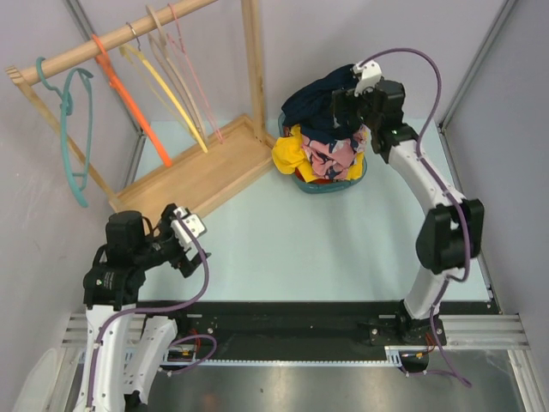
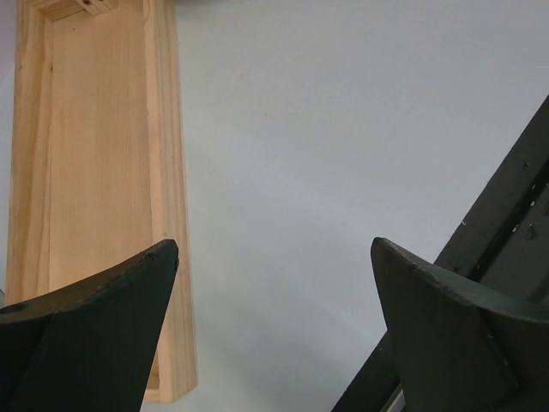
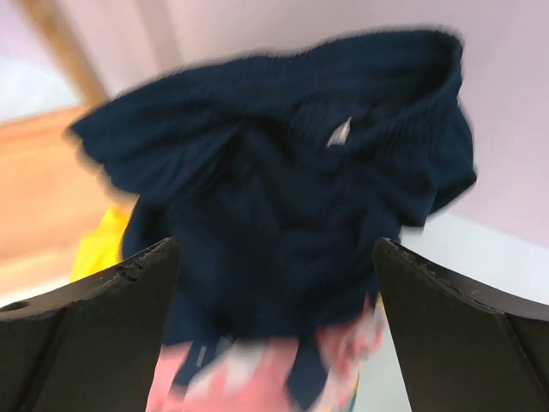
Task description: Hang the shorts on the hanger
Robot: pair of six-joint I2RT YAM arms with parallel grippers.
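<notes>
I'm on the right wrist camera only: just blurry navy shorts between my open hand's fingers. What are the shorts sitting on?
Observer: The shorts lie atop a heap of clothes in a teal basket.
Operator: Where's the pink hanger?
Observer: The hanger hangs on the wooden rail, rightmost of the row, left of the basket in the top view.
Operator: And the left hand?
Observer: The left hand is open, holding nothing, over bare table beside the rack's wooden base.
</notes>
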